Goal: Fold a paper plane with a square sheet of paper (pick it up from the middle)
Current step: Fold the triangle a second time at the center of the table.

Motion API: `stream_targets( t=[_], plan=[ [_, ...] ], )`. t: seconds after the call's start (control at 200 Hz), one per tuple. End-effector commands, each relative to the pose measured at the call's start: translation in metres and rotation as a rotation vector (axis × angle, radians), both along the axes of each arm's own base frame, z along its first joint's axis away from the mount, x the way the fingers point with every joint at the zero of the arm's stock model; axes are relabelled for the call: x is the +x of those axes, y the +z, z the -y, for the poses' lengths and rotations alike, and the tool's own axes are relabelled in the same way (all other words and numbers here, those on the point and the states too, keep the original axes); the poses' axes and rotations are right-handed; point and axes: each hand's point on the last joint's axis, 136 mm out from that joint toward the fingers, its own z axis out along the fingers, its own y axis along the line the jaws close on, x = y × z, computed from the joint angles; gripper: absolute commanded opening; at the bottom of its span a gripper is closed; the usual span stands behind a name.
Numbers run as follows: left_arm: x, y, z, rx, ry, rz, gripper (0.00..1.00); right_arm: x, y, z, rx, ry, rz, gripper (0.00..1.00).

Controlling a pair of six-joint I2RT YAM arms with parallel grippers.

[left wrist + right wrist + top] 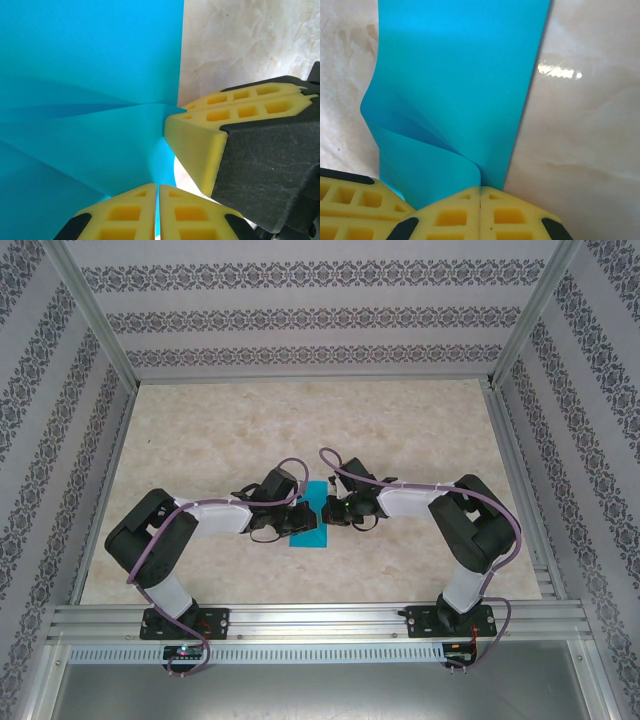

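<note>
Marbled beige table carries the square sheet of paper near its middle, between my two wrists, partly curled up. My right gripper pinches its edge, jaws pressed tight together; my left gripper is slightly open

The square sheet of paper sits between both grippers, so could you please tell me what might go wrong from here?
1. The right gripper looks shut on the square sheet of paper, the left gripper slightly open close by; an uneven pull could tear it.
2. The sheet bulges in a loose curl beside the right gripper, so a crease may land crooked.
3. The grippers sit almost against each other, so their fingers could collide.
</note>
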Motion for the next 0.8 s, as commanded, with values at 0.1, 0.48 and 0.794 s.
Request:
stream_targets(
  t=[0.1, 0.48, 0.794],
  plan=[
    [0.005, 0.022, 0.010, -0.049, -0.025, 0.081, 0.11, 0.010, -0.002, 0.003, -0.025, -0.007, 0.025, 0.05],
    [0.004, 0.012, 0.009, -0.028, -0.023, 0.064, 0.11, 0.010, -0.005, 0.003, -0.033, -0.004, 0.020, 0.05],
    [0.002, -0.003, 0.003, 0.015, -0.017, 0.036, 0.09, 0.009, -0.008, 0.004, -0.040, -0.004, 0.012, 0.05]
  ],
)
